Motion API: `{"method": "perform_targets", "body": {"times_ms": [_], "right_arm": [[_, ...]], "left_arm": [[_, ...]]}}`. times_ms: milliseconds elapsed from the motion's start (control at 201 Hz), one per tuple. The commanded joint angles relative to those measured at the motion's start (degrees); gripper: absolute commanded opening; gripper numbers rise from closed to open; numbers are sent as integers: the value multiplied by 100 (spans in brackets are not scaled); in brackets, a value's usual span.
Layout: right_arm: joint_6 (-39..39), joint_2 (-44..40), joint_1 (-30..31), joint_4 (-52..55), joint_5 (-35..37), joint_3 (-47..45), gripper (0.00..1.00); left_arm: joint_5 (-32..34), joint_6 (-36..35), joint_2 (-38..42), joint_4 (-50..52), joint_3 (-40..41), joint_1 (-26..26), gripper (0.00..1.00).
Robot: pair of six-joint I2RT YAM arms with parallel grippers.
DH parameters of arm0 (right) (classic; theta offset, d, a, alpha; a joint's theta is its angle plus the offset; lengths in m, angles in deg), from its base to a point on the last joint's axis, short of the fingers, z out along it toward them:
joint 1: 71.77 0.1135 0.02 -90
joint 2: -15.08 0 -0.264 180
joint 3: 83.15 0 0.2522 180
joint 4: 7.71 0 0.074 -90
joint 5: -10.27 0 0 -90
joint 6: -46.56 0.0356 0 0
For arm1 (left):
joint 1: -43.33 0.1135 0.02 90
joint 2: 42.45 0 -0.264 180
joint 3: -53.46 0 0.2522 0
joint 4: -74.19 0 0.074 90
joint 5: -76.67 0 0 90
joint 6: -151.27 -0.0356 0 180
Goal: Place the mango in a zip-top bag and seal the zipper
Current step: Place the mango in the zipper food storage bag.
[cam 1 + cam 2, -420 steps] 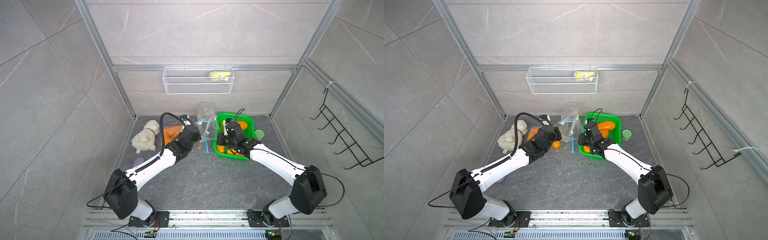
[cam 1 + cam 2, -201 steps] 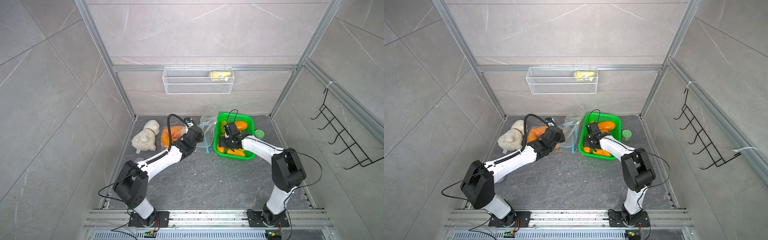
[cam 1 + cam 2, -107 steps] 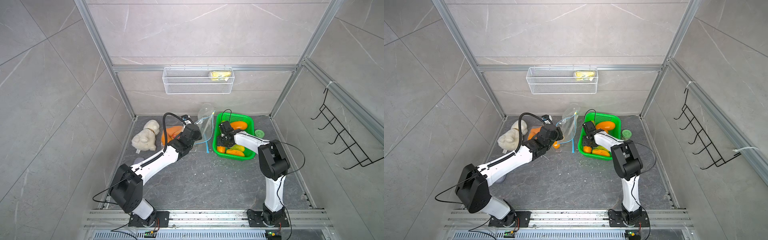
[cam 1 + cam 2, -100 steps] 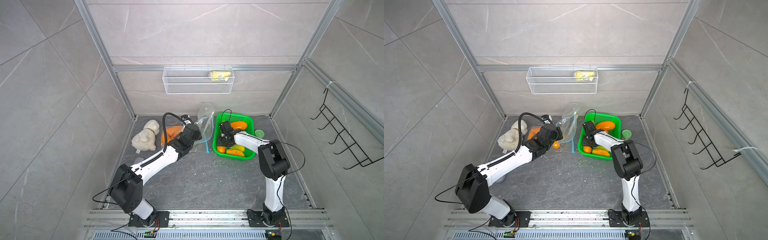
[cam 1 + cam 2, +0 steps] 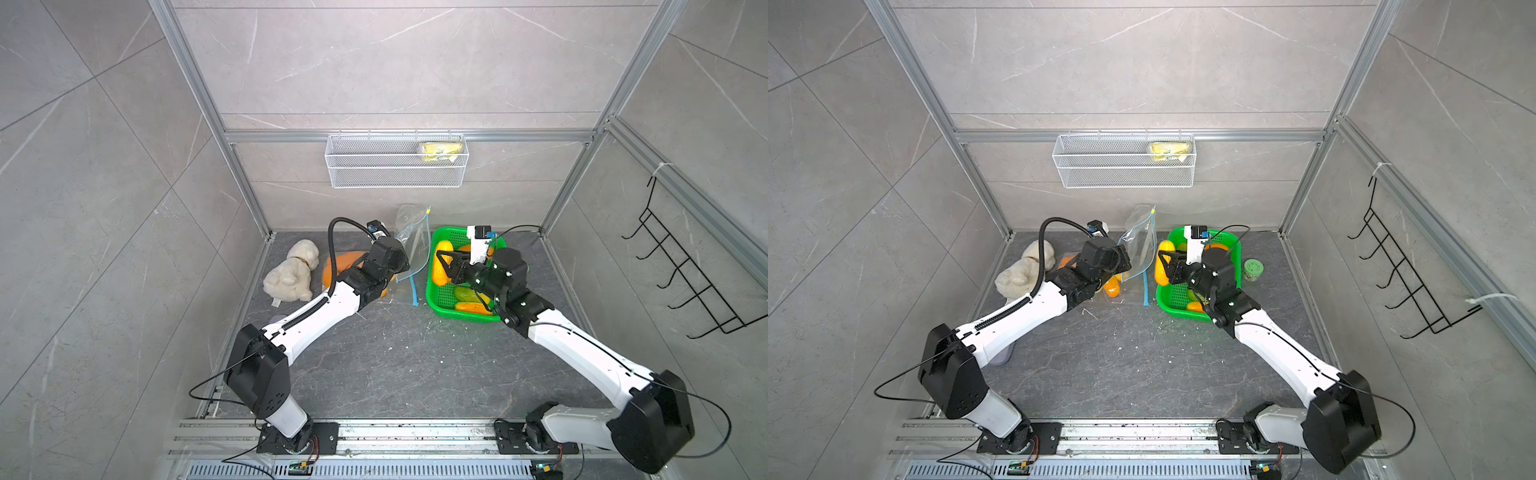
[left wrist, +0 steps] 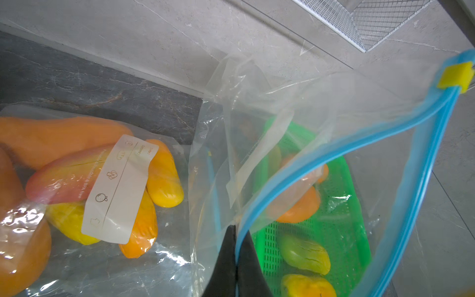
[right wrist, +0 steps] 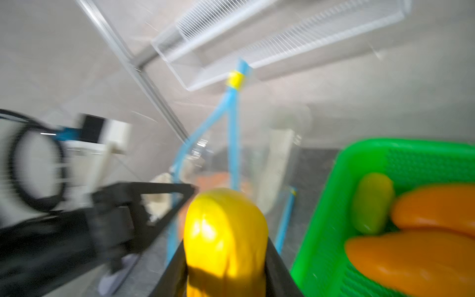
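My left gripper (image 6: 235,231) is shut on the blue zipper rim of the clear zip-top bag (image 6: 334,149). It holds the bag upright with its mouth gaping, between the two arms in both top views (image 5: 409,245) (image 5: 1138,245). The yellow slider (image 6: 455,77) sits at the zipper's far end. My right gripper (image 7: 226,257) is shut on a yellow mango (image 7: 226,236). It holds the mango above the left side of the green basket (image 5: 432,299), just right of the bag's mouth (image 5: 1163,266). The right wrist view is blurred.
The basket (image 7: 334,205) holds green and orange mangoes (image 5: 465,294). A sealed bag of orange and yellow fruit (image 6: 115,185) lies left of the open bag, beside a white plush dog (image 5: 291,270). A green-lidded jar (image 5: 1252,269) stands right of the basket. A wire shelf (image 5: 395,166) hangs on the back wall.
My right gripper has closed on the yellow mango in the basket and lifted it toward the bag. My left gripper still holds the bag's rim up.
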Motion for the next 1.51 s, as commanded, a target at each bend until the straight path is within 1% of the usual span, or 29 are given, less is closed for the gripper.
{"method": "perform_targets", "body": {"times_ms": [0,85,189,254,348,378,443,553,627,677,727,757,806,816,876,921,976,1016,1075,1125,1180,1245,1284,1354,1419,1503], "right_arm": [[132,274,195,-2198,-517,-365,17],[19,664,335,-2697,-461,-142,16],[-94,1231,345,-3274,-37,87,13],[-248,1472,350,-3299,306,219,12],[-502,1745,350,-3561,637,238,12],[-634,1821,351,-3610,715,237,12],[-878,2005,351,-3809,845,207,18],[-972,2263,298,-4278,956,103,33],[-1167,2265,296,-3956,945,216,43],[-1270,2248,294,-3651,883,312,51],[-1389,2201,292,-3159,809,444,63],[-1441,2138,288,-2816,684,524,73],[-1513,2017,285,-2214,499,634,97],[-1500,1987,288,-2101,484,656,99],[-1401,1774,289,-1402,528,712,100],[-953,1540,266,-1217,866,517,100],[-528,1143,170,-1043,681,257,99],[-249,786,153,-754,781,104,100],[156,350,131,-17,1004,0,99],[470,168,113,896,1211,85,99],[797,258,61,2042,1492,261,100],[1251,434,-175,2845,1679,267,99],[1547,554,-379,2871,1590,102,100],[1990,745,-709,2779,1638,-201,100],[2176,1073,-993,2670,1555,-273,100],[2259,1631,-1289,2502,1260,-62,96]], "left_arm": [[-211,91,-82,202,-346,21,0],[-328,152,-51,210,-354,30,0],[-759,352,67,23,-195,121,0],[-1075,522,171,-202,-8,229,0],[-1128,592,266,-154,41,299,0],[-1122,591,296,-144,45,310,0],[-1231,659,358,-128,41,344,0],[-1778,882,416,-267,55,455,0],[-2046,1015,421,-285,2,513,0],[-2129,1055,432,-271,-33,534,0],[-2123,1066,455,-215,-62,564,0],[-2094,1058,477,-186,-65,579,0],[-2007,1060,502,-131,-57,610,0],[-1996,1054,508,-127,-47,619,0],[-1943,1031,527,-107,-22,671,0],[-1912,1014,537,-93,3,711,0],[-1858,973,541,-77,16,740,0],[-1803,927,528,-46,25,742,0],[-1730,874,520,-35,41,752,0],[-1668,848,512,-27,50,751,0],[-1648,796,512,-29,47,751,0],[-1602,748,547,-45,41,752,0],[-1610,697,567,-104,41,751,0],[-1706,662,583,-248,32,781,0],[-1788,642,588,-257,-10,795,0],[-1768,602,615,-263,22,800,0]]}}
